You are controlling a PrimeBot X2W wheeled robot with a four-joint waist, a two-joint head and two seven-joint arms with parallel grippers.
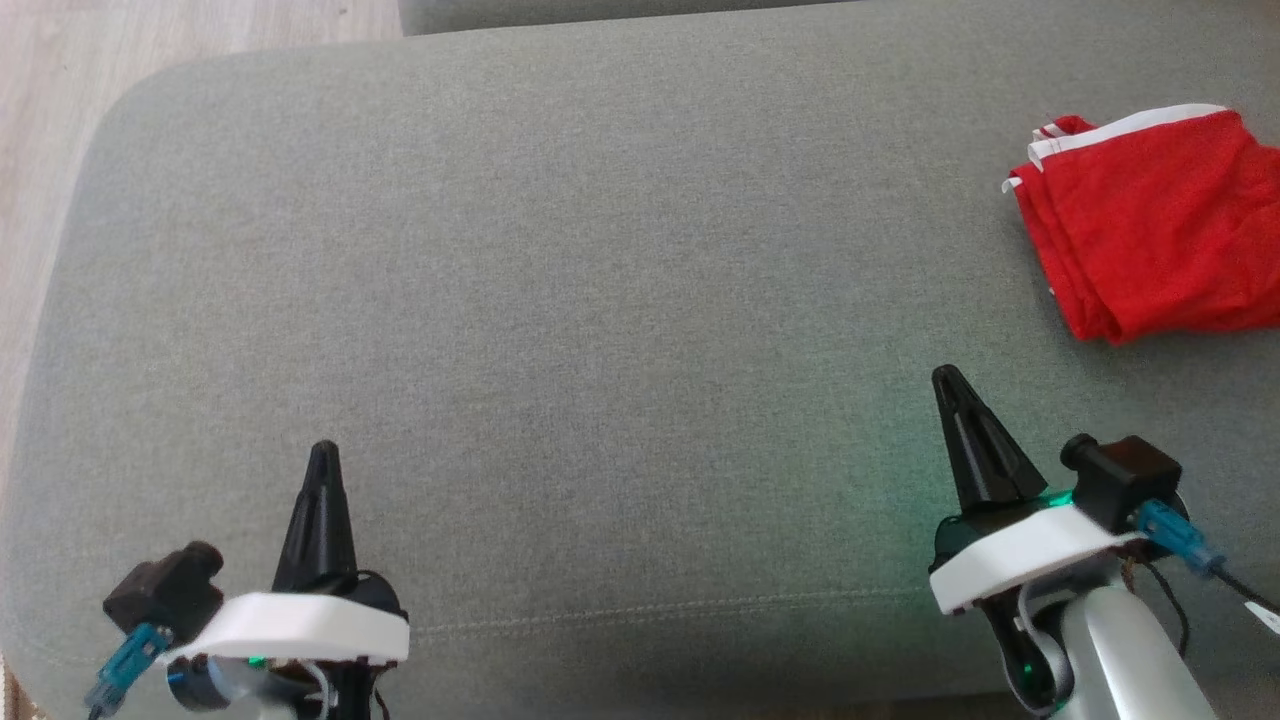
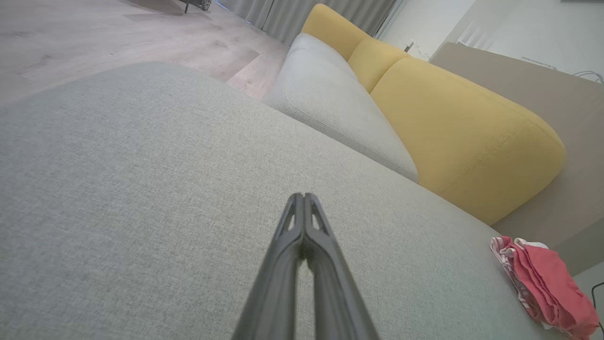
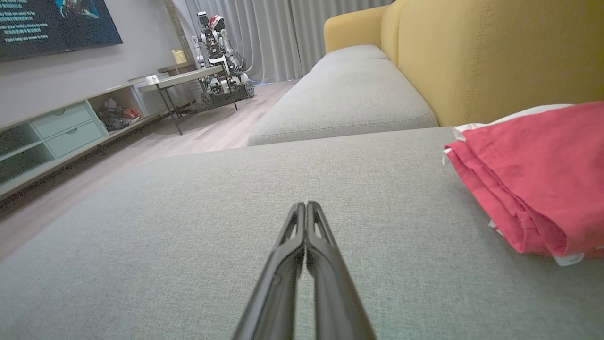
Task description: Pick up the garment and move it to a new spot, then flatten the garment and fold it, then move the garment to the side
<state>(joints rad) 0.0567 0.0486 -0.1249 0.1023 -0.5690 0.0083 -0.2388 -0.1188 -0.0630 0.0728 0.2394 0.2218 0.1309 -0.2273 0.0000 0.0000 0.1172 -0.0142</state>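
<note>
Left hand (image 1: 323, 455) sits at about 7 o'clock in my head view. Its two dark fingers are pressed together tip to tip with nothing between them, and its own wrist view (image 2: 304, 196) confirms the closed, empty pinch. My right hand (image 1: 945, 375) is at about 5 o'clock, likewise closed on nothing, the fingers meeting along their length in its wrist view (image 3: 306, 205). Both hands point towards 12 o'clock over the grey sofa cushion (image 1: 600, 250); I cannot tell whether the tips touch the fabric.

I see the garment (image 1: 1150, 220), red with white trim, lying folded in a layered stack on that cushion at about 2 o'clock, cut off by the picture's edge. It lies at roughly 1 o'clock from the right hand and apart from it, and well apart from the left hand. My right wrist view has it at 3 o'clock (image 3: 533, 174), and my left wrist view at 4 o'clock (image 2: 547, 283), below the yellow backrest (image 2: 462, 127). Wooden floor (image 1: 60, 60) shows at 10 o'clock.
</note>
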